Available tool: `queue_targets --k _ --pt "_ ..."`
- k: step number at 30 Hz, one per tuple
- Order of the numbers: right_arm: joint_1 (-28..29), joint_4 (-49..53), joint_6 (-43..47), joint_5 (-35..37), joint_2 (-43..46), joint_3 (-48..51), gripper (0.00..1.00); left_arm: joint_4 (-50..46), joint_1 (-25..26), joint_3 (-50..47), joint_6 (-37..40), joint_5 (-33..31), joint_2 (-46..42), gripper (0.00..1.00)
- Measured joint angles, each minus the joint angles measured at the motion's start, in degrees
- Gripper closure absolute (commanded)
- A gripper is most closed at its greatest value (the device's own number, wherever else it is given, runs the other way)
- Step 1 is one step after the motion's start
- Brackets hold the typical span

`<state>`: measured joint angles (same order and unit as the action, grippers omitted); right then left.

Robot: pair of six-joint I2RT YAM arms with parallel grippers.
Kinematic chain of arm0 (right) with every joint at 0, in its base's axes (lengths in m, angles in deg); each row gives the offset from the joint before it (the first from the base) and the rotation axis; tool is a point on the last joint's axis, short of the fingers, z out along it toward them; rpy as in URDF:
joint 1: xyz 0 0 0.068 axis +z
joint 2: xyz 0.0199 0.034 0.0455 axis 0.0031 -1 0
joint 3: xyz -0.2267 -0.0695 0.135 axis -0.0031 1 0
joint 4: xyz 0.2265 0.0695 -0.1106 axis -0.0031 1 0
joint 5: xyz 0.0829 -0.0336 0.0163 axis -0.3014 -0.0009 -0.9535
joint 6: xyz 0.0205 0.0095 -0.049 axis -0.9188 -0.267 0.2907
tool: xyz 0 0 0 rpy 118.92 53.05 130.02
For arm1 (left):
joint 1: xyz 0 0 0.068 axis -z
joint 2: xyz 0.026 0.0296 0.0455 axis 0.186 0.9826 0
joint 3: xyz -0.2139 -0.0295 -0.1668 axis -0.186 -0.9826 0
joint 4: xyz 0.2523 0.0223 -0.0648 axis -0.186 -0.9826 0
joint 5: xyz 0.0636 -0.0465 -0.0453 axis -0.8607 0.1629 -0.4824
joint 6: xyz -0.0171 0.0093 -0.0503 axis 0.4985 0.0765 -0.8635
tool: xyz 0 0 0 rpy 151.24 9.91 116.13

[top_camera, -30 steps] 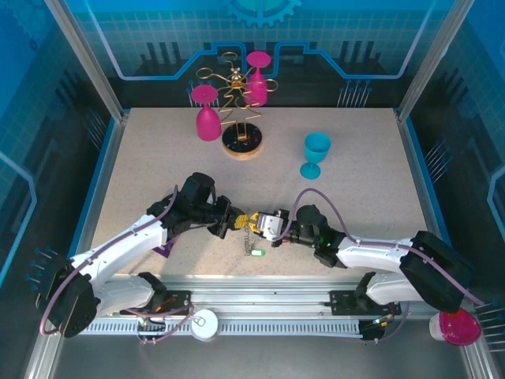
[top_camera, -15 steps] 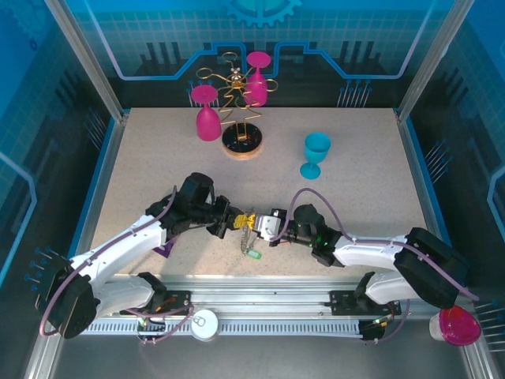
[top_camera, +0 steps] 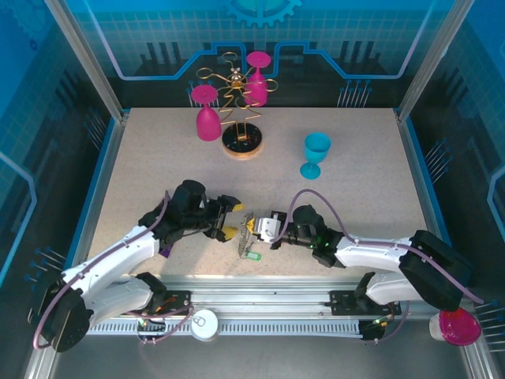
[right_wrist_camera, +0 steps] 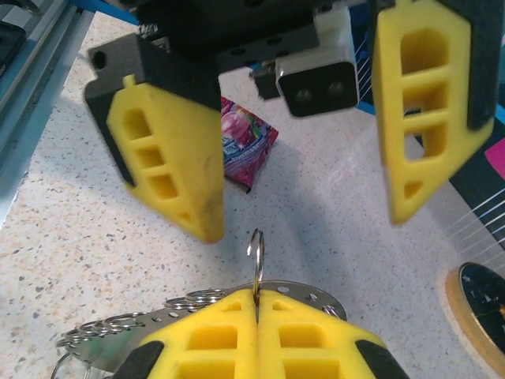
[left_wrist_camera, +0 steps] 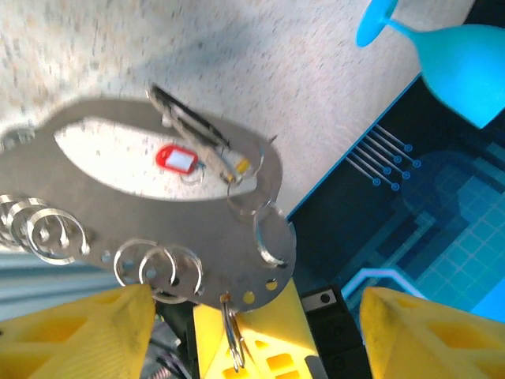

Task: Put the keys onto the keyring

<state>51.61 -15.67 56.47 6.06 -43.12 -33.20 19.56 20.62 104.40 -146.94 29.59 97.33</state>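
The keyring, a grey metal oval plate with holes and small rings, is held off the table. My right gripper is shut on its edge, where one small ring stands upright. A red-headed key and a yellow-headed one lie on the table seen through the oval's opening. From above, the keyring hangs with its green tag low. My left gripper is open just left of it, with its fingers spread wide and touching nothing.
A purple snack packet lies under my left arm. A teal cup stands at the mid right. Pink glasses and a wire stand are at the back. Another pink glass sits off the table's front right.
My left gripper has opened and drawn back to the left, away from the keyring. The right gripper still holds the keyring.
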Motion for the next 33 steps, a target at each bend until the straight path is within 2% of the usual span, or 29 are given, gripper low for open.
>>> queue_targets --k 4,7,10,13,16,18,21,26,33 --pt "-0.11 3.82 -1.42 -0.07 0.92 -0.87 1.0 -7.72 -1.22 3.02 14.08 -7.43 -2.82 0.3" --pt "-0.39 6.62 -2.47 -0.52 1.68 -1.51 1.0 -11.91 -1.4 7.54 30.75 -14.01 -4.72 0.33" --pt "-1.05 9.53 -3.56 -1.49 2.47 -2.51 1.0 -12.02 -1.51 9.14 49.48 -16.92 -7.43 0.39" --pt "-1.7 11.82 -4.42 -2.47 3.21 -3.28 1.0 -12.52 -1.51 8.85 68.85 -15.23 -10.21 0.41" --pt "-2.16 13.4 -4.98 -3.3 3.61 -3.72 1.0 -14.32 -1.51 8.2 87.67 -10.25 -12.61 0.46" --pt "-2.36 14.08 -5.18 -3.85 3.69 -3.74 1.0 -16.5 -1.49 7.93 99.36 -6.86 -13.22 0.47" --pt "-2.36 14.93 -5.44 -4.61 3.67 -4.26 1.0 -18.51 -1.07 7.5 112.83 -3.17 -11.87 0.44" --pt "-2.36 15.06 -5.81 -4.96 3.43 -4.5 1.0 -17.22 2.03 5.92 125.98 -0.13 -4.5 0.43" --pt "-2.36 15.41 -5.84 -5.4 3.15 -4.59 1.0 -12.02 4.59 5.25 135.27 0.11 4.2 0.46"
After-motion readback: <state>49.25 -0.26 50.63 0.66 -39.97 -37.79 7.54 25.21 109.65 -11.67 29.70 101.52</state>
